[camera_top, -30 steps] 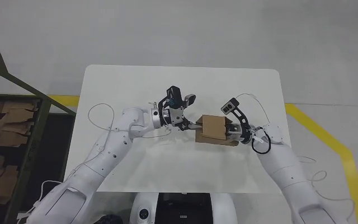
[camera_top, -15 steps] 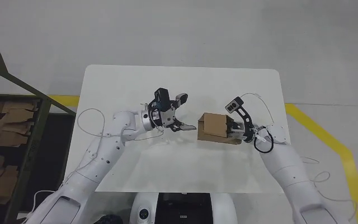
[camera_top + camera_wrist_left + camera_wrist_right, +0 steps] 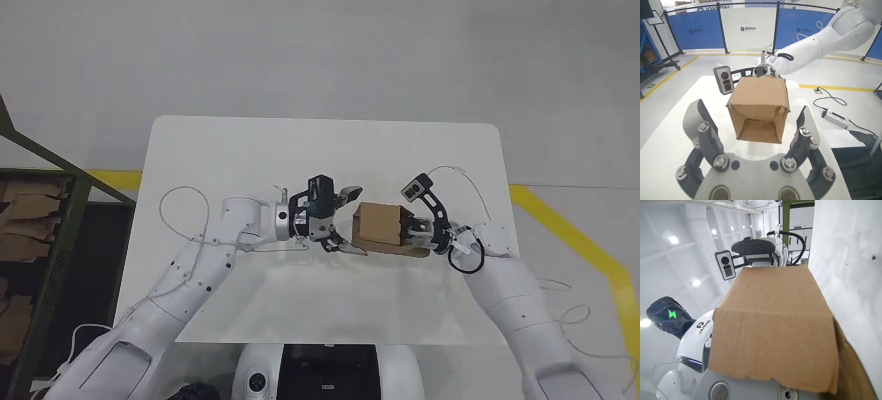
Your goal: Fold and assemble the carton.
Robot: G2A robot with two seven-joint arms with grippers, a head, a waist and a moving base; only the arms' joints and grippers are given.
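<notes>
A brown cardboard carton (image 3: 380,226) is held well above the white table (image 3: 250,150), lying on its side, right of centre. My right gripper (image 3: 413,236) is shut on its right end; the carton (image 3: 772,323) hides those fingers in the right wrist view. The carton's open end (image 3: 758,106) faces my left gripper (image 3: 752,109), which is open, one finger to either side of the opening and apart from it. In the top view the left gripper (image 3: 349,220) sits just left of the carton. One dark left fingertip (image 3: 753,245) shows beyond the carton's far edge.
A rack with flat cardboard sheets (image 3: 30,215) stands off the table's left side. A power brick with its cable (image 3: 834,116) lies on the floor beside the table. The table's far half and left part are bare.
My left gripper drew back to the left, then came back right, up to the carton's open end, still open. The right gripper kept hold of the carton, which barely shifted.
</notes>
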